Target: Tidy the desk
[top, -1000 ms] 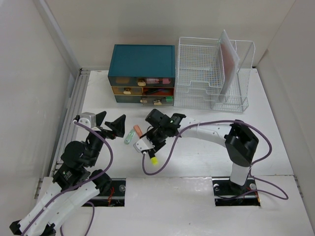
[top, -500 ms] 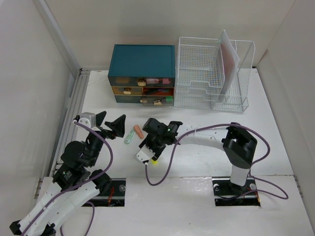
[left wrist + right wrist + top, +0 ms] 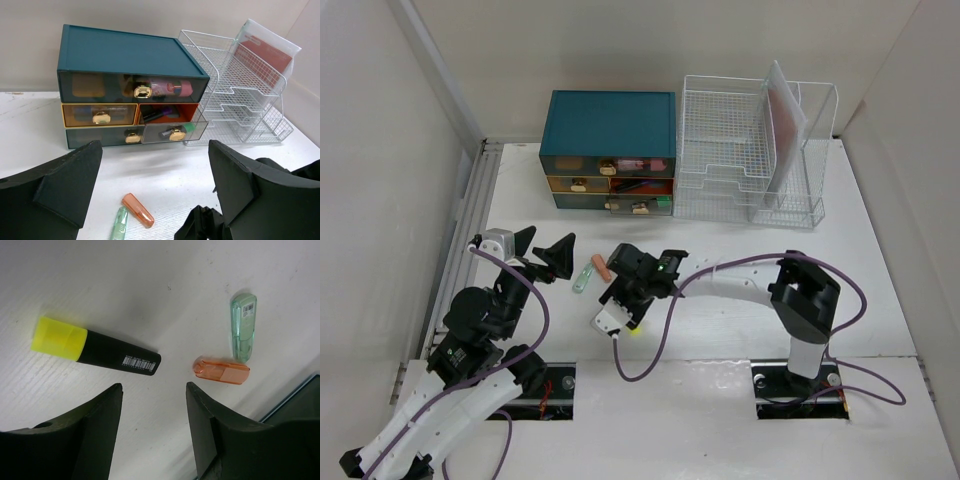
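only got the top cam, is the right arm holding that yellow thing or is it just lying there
observer: Lying there. The right wrist view shows the highlighter flat on the desk. The right gripper has its fingers open and touches nothing.
operator: what's the part hidden under the arm
observer: A black barrel with a barcode label. Its end lies near the orange piece, apart from it.
operator: drawers all shut
observer: No. In the left wrist view the lower right drawer of the teal drawer box is pulled partway out.
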Robot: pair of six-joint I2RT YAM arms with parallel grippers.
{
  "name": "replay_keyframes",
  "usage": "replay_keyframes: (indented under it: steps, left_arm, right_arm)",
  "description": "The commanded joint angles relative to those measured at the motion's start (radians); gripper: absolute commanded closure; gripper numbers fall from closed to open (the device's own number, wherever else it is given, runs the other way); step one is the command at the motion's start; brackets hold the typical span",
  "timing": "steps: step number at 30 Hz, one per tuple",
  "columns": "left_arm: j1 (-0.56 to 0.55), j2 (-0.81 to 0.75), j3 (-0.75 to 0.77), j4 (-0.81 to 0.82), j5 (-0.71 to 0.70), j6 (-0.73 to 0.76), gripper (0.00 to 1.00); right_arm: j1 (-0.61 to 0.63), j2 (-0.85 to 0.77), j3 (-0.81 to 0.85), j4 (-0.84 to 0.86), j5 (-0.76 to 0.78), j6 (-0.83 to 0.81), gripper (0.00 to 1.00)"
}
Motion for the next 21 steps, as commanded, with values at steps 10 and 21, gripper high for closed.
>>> replay_keyframes:
  steps: [10,21]
  left_arm:
    - [0.004,-0.011,-0.003,0.041,-0.006,0.014,0.16]
    - [0.004,-0.011,-0.003,0.041,-0.006,0.014,0.16]
  right_arm:
    - [0.035,0.042,-0.010,0.043,0.000,-0.013,0.41]
    - [0.054,0.051,-0.078,0.097,0.038,-0.022,0.40]
